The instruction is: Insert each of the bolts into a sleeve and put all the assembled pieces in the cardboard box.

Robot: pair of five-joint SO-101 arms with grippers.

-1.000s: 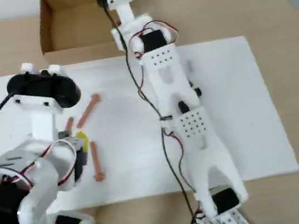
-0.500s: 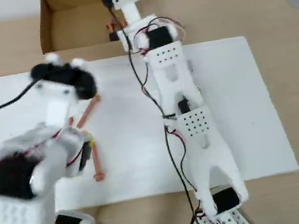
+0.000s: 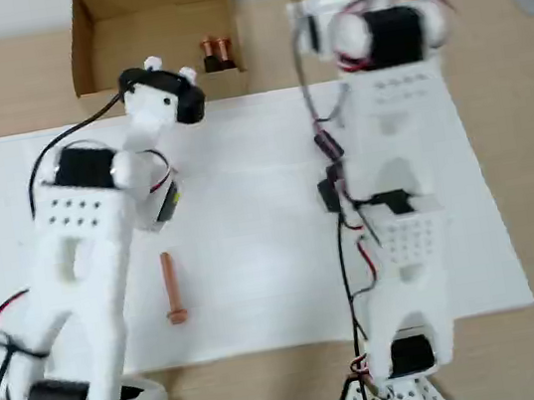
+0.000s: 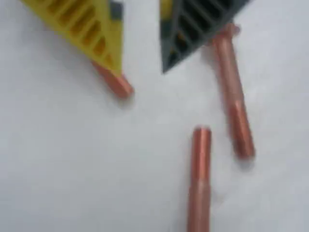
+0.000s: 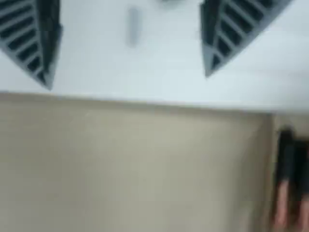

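**Left gripper** [image 4: 141,71]: mine, low over the left half of the white sheet [image 3: 256,262]. The yellow and black fingers stand apart and hold nothing.

**Short copper piece** [image 4: 113,82]: lies on the sheet with one end tucked under the yellow finger. It is probably a bolt.

**Long copper piece** [image 4: 231,96]: lies just beside the black finger, apart from the short one. It has a flared end and a step halfway along.

**Bolt** [image 3: 171,288]: lies loose on the sheet towards its near edge, head nearest that edge. The short piece in my left wrist view is probably this same item.

**Cardboard box** [image 3: 85,56]: stands on the table against the sheet's far edge, left of middle. Two copper pieces [image 3: 215,53] stand side by side at its right wall, which I take as delivered.

**Right gripper** [image 5: 126,79]: mine, beyond the sheet's far edge with fingers wide apart and nothing between them.

**Step in hand:** two assemblies are boxed and the left side is picking the next part.

**Next move:**
- Centre the left fingers over a single piece and close across its shaft without nudging its neighbours.
- Lift the piece so the right gripper can bring its mate in line.
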